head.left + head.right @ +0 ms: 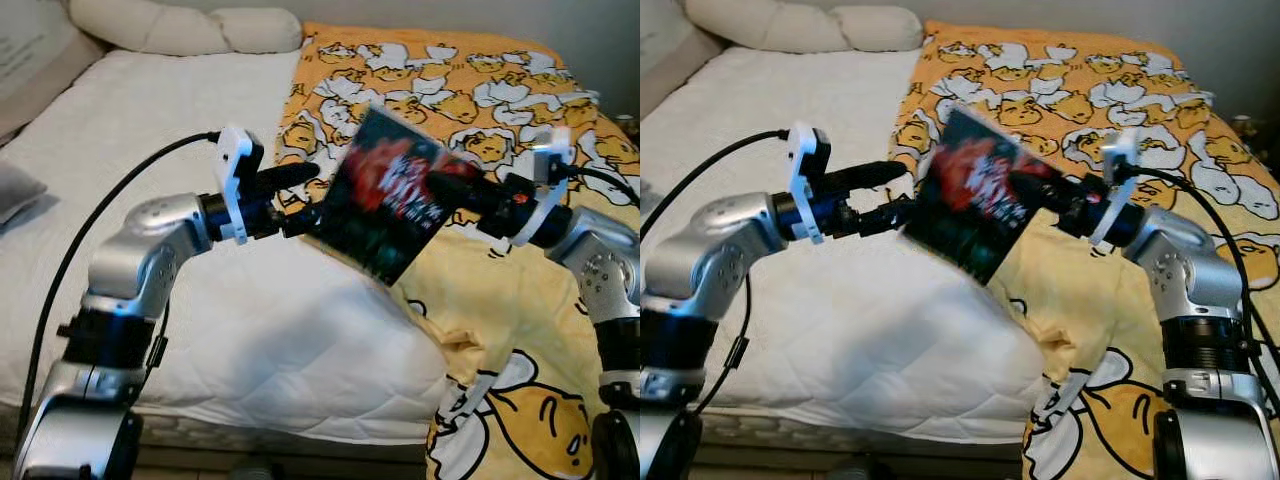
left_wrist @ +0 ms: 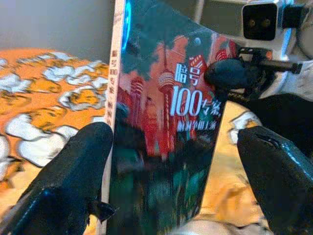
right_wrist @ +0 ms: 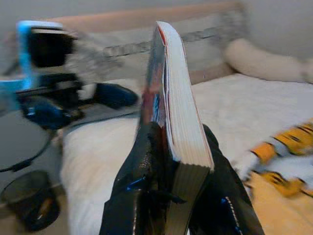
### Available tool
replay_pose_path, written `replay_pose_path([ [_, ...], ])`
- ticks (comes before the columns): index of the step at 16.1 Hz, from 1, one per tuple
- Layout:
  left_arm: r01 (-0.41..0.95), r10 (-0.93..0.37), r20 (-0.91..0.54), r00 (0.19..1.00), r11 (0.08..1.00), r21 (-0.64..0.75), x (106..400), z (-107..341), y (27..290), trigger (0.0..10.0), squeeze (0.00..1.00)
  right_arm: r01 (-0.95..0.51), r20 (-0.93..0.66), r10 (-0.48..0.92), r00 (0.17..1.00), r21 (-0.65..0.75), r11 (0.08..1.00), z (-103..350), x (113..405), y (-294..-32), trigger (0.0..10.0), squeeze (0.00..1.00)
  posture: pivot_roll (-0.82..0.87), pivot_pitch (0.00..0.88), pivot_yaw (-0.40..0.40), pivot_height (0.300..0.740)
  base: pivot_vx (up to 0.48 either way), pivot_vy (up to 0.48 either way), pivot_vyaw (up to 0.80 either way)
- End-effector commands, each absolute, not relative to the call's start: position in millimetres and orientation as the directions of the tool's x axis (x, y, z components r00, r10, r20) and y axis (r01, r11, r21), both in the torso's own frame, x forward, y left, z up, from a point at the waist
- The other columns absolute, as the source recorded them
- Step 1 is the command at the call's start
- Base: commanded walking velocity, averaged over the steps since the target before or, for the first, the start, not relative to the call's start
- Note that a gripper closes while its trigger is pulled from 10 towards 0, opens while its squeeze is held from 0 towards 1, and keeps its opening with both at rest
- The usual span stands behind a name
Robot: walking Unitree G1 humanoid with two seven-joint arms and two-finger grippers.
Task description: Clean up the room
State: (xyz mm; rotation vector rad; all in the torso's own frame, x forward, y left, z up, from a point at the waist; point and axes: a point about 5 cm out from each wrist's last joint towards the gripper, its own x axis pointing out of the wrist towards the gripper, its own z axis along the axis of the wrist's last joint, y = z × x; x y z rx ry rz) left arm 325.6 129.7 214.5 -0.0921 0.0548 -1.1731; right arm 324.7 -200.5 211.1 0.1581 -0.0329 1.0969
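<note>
I see my right tool (image 3: pixel 171 161) pinching the book (image 1: pixel 385 195) above the bed (image 1: pixel 150 130). My left tool (image 2: pixel 171 176) is spread around the book's opposite edge, over the white mattress beside the yellow blanket (image 1: pixel 520 90).

A glossy paper cover is seen on the book (image 1: pixel 385 195); quilted white cloth covers the mattress (image 1: pixel 200 330); the printed blanket (image 1: pixel 500 90) looks soft.

Both arms: silver metal shells with rounded joints and dark segmented collars. White bracket-like camera mounts sit at each wrist. Left gripper (image 1: pixel 295 195) and right gripper (image 1: pixel 450 190): long glossy black fingers. Black cables loop from each wrist back toward the silver shells.
</note>
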Motion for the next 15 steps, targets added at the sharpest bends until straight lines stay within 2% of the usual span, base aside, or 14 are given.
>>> replay_pose_path([
  [1, 0.926, -0.935, 0.026, 0.354, 0.346, -0.149, 326, 216, 129, 10.0, 0.00, -0.914, 0.144, 0.902, 0.406, 0.061, 0.401, 228, 323, -196, 0.0, 0.00, 0.04, 0.000, 0.009, 0.740, 0.000, 0.000, 0.00],
  [4, 0.929, -0.952, 0.059, 0.301, 0.279, -0.242, 327, 211, 126, 10.0, 0.00, -0.940, 0.148, 0.928, 0.341, 0.064, 0.335, 234, 319, -193, 0.0, 0.00, 0.04, 0.000, 0.014, 0.740, 0.000, 0.000, 0.00],
  [5, 0.930, -0.956, 0.059, 0.289, 0.265, -0.253, 327, 209, 125, 4.7, 0.00, -0.942, 0.143, 0.931, 0.335, 0.065, 0.329, 234, 318, -193, 0.0, 0.00, 0.03, 0.000, 0.017, 0.740, 0.000, 0.000, 0.00],
  [6, 0.932, -0.960, 0.067, 0.270, 0.244, -0.268, 327, 207, 124, 0.0, 0.00, -0.941, 0.136, 0.931, 0.338, 0.066, 0.332, 232, 318, -193, 0.0, 0.00, 0.03, 0.000, 0.018, 0.740, 0.000, 0.000, 0.00],
  [9, 0.945, -0.978, 0.042, 0.206, 0.188, -0.270, 320, 203, 122, 0.0, 0.00, -0.947, 0.168, 0.932, 0.320, 0.089, 0.309, 235, 317, -193, 0.0, 0.00, 0.04, 0.000, 0.019, 0.740, 0.000, 0.000, 0.00],
  [10, 0.948, -0.976, 0.002, 0.216, 0.209, -0.240, 321, 198, 122, 0.0, 0.00, -0.952, 0.177, 0.937, 0.302, 0.100, 0.288, 236, 315, -193, 0.0, 0.00, 0.04, 0.000, 0.019, 0.740, 0.000, 0.000, 0.00],
  [11, 0.939, -0.959, -0.017, 0.283, 0.281, -0.198, 329, 194, 123, 0.0, 0.00, -0.960, 0.160, 0.948, 0.274, 0.108, 0.259, 236, 313, -192, 0.0, 0.00, 0.04, 0.000, 0.020, 0.740, 0.000, 0.000, 0.00],
  [13, 0.914, -0.926, 0.001, 0.378, 0.373, -0.162, 340, 195, 126, 10.0, 0.00, -0.964, 0.143, 0.957, 0.254, 0.116, 0.239, 233, 311, -191, 0.0, 0.00, 0.04, 0.000, 0.025, 0.740, 0.000, 0.000, 0.00],
  [15, 0.914, -0.926, 0.031, 0.376, 0.365, -0.177, 342, 198, 127, 10.0, 0.00, -0.965, 0.151, 0.956, 0.251, 0.122, 0.234, 234, 310, -191, 0.0, 0.00, 0.04, 0.000, 0.031, 0.740, 0.000, 0.000, 0.00],
])
